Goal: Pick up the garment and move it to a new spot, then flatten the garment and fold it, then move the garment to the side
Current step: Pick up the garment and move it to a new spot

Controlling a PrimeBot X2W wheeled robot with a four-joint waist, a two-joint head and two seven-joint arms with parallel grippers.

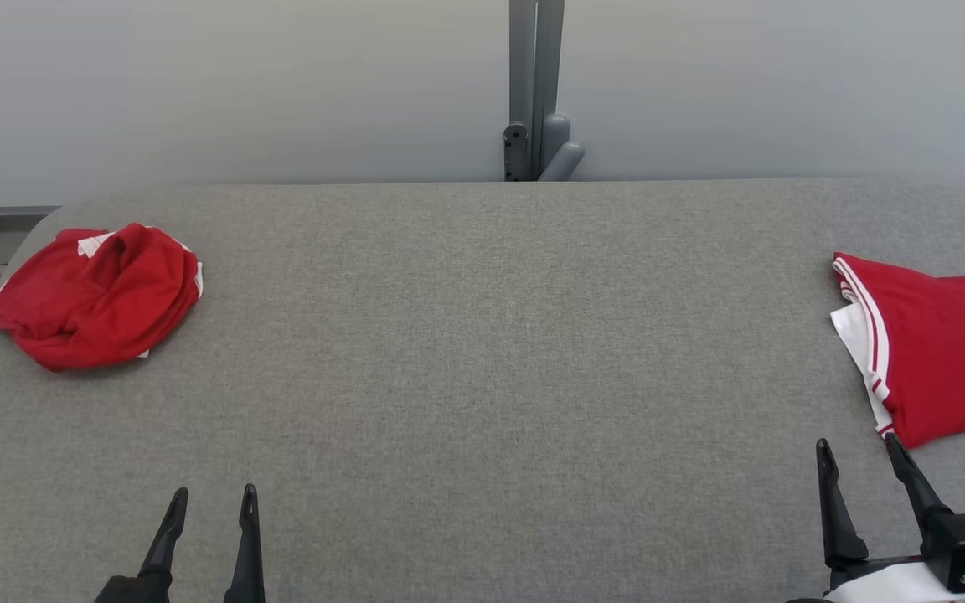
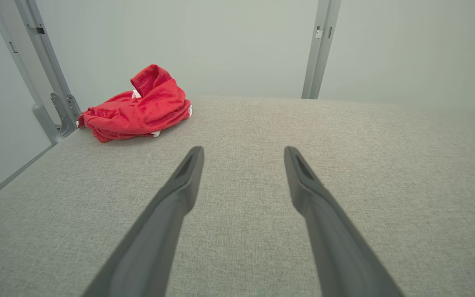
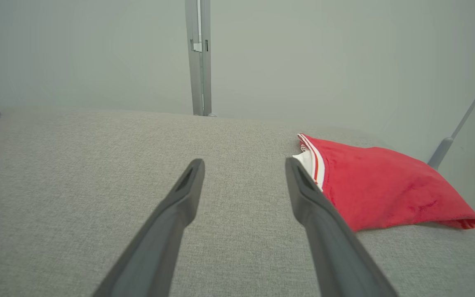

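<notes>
The padded grey table [image 1: 482, 352] ran up to an upright grey post [image 1: 535, 84] at the middle of its far edge. The crumpled garment [image 1: 93, 293], red with bits of white showing, lay heaped on the table far to the left of the post and somewhat nearer the robot, close to the table's left corner. The left gripper [image 1: 215, 491] was on the same side of the post but much nearer the robot than the heap. Its two dark fingers stood wide apart and gripped nothing. In the left wrist view the heap lay ahead of the fingertips and off to their left, well apart from both, and bare grey cloth showed in the gap.

A second piece, the folded garment [image 1: 935, 360], red with a white and red-striped hem, lay flat far to the right of the post and ran off the right edge of the head view. The right gripper [image 1: 857, 440] was also right of the post, on the near side of that piece, its fingers likewise spread wide and holding nothing. The tip of its outer finger [image 1: 911, 477] stood right at the garment's near corner; whether it touched the cloth could not be told. In the right wrist view that finger overlapped the white hem, while the other finger lay over bare table.
</notes>
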